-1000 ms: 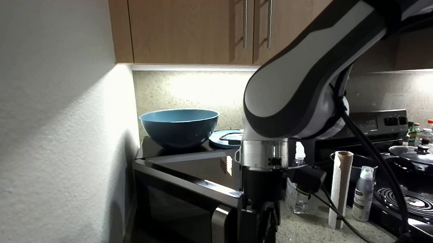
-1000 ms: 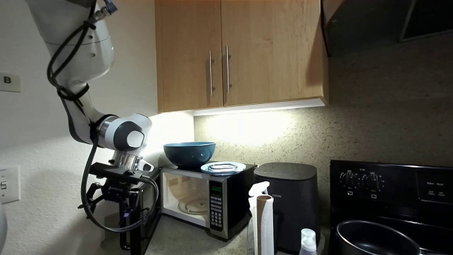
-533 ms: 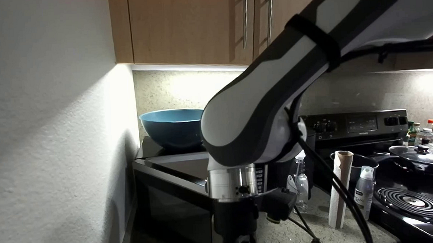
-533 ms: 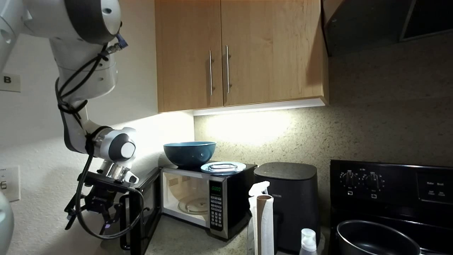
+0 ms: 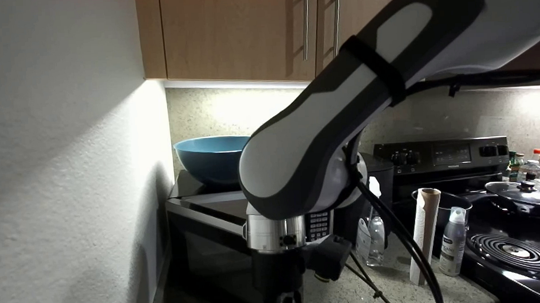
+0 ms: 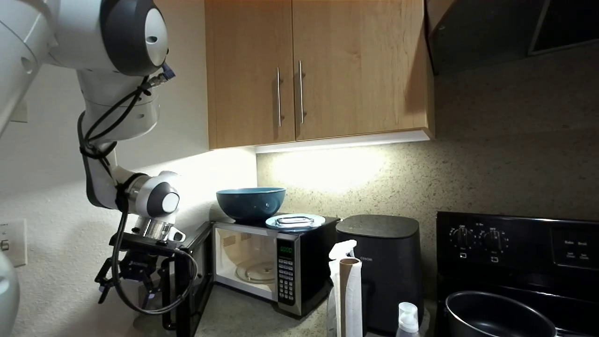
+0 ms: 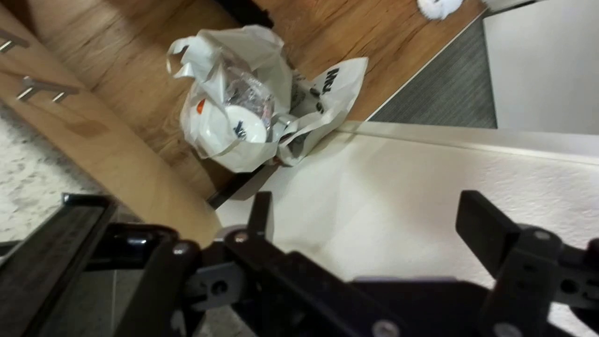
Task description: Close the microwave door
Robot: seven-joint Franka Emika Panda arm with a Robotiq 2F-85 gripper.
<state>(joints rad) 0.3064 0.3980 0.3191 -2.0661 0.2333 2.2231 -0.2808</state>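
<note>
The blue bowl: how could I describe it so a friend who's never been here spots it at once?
Under the wooden cabinet stands the microwave, its door open. The blue bowl sits on top, nearer the white wall than the plate. Its deep, dark-blue sides set it apart from that flat, paler plate.

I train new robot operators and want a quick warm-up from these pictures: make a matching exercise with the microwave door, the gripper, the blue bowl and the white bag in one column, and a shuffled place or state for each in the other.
Column 1
1. the microwave door
2. the gripper
3. the blue bowl
4. the white bag

Column 2
A. on top of the microwave
B. on the wooden floor, seen in the wrist view
C. swung open on its hinges
D. jaws spread apart, holding nothing

Right pairs: 1-C, 2-D, 3-A, 4-B
</note>
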